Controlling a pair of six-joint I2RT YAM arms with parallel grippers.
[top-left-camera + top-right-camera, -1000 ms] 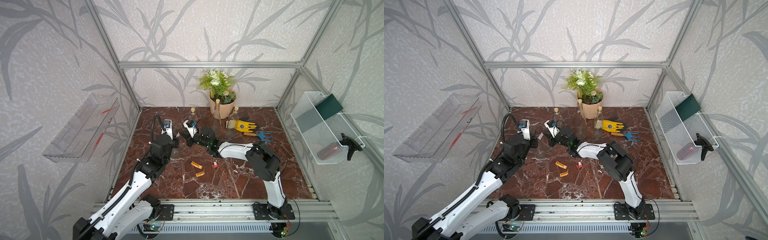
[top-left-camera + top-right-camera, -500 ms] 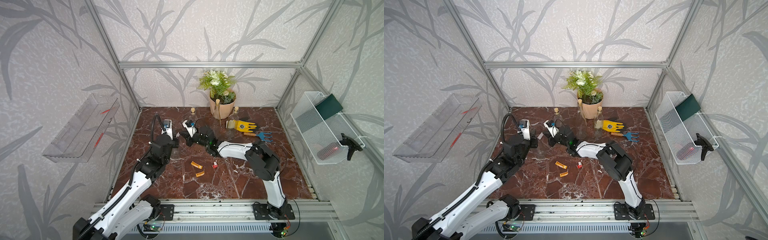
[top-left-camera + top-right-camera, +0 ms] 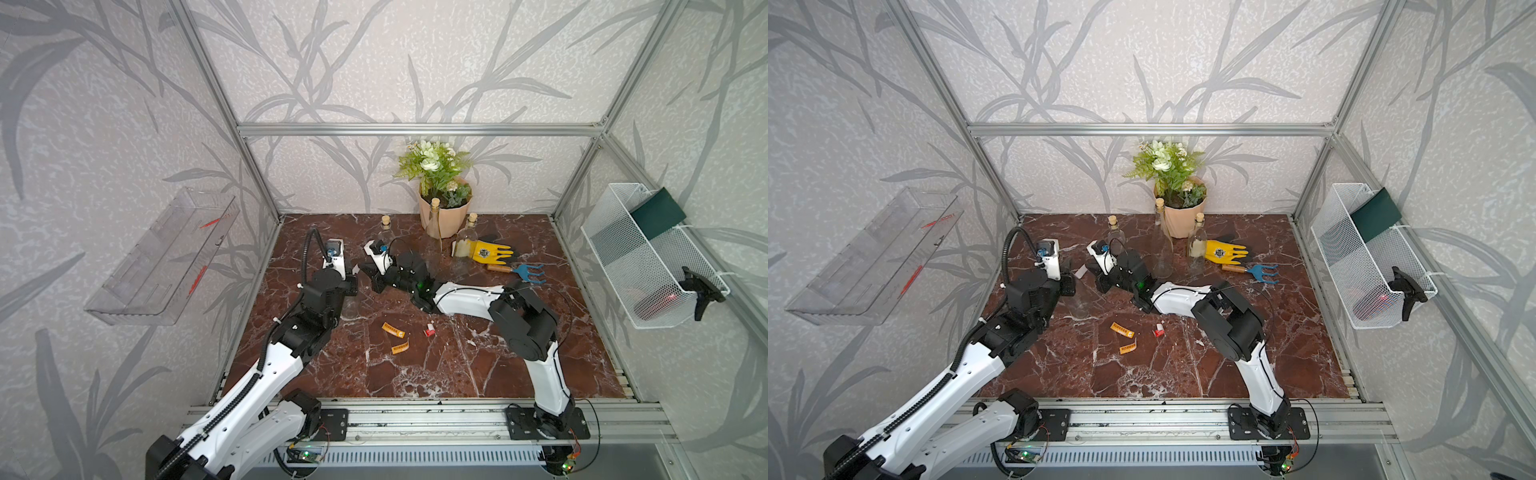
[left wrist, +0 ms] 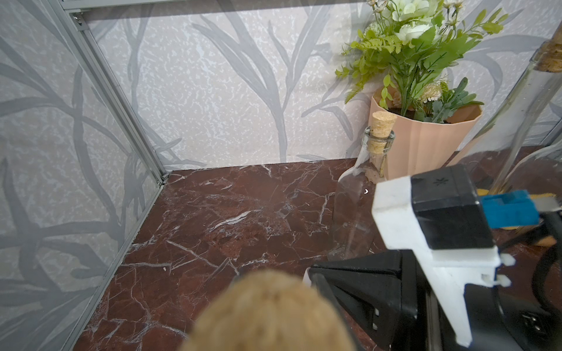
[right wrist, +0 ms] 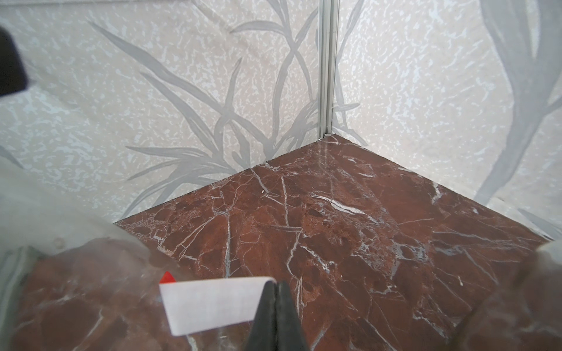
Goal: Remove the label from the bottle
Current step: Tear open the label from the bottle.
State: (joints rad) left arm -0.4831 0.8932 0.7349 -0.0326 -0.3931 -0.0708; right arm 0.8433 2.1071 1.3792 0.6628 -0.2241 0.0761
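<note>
Left wall: clear tray (image 3: 158, 257), hung over the bench's (image 3: 415, 374) left edge. Near that edge, toward the rear, the left gripper (image 3: 351, 286) is clenched on the bottle (image 3: 351, 308). We read the bottle as about upright, long axis vertical, its cork (image 4: 273, 313) blurred right under the wrist camera.

Just right of it the right gripper (image 5: 275, 288) is pinched tight on the label (image 5: 209, 304), a white strip, blank side out, one red corner. Whether its far end clings to the glass we cannot tell.

Mid-bench: two orange scraps (image 3: 393, 330) (image 3: 400, 347), print too small to read; a red-and-white scrap (image 3: 429, 331).

Rear edge: three corked bottles (image 3: 386, 235) (image 3: 433, 224) (image 3: 464, 245), the right gripper's housing covering part of the leftmost in the left wrist view; flower pot (image 3: 444, 214).

Then yellow glove (image 3: 486, 252), badge unreadable; blue rake (image 3: 524, 272).

Right wall: mesh basket (image 3: 615, 266).
</note>
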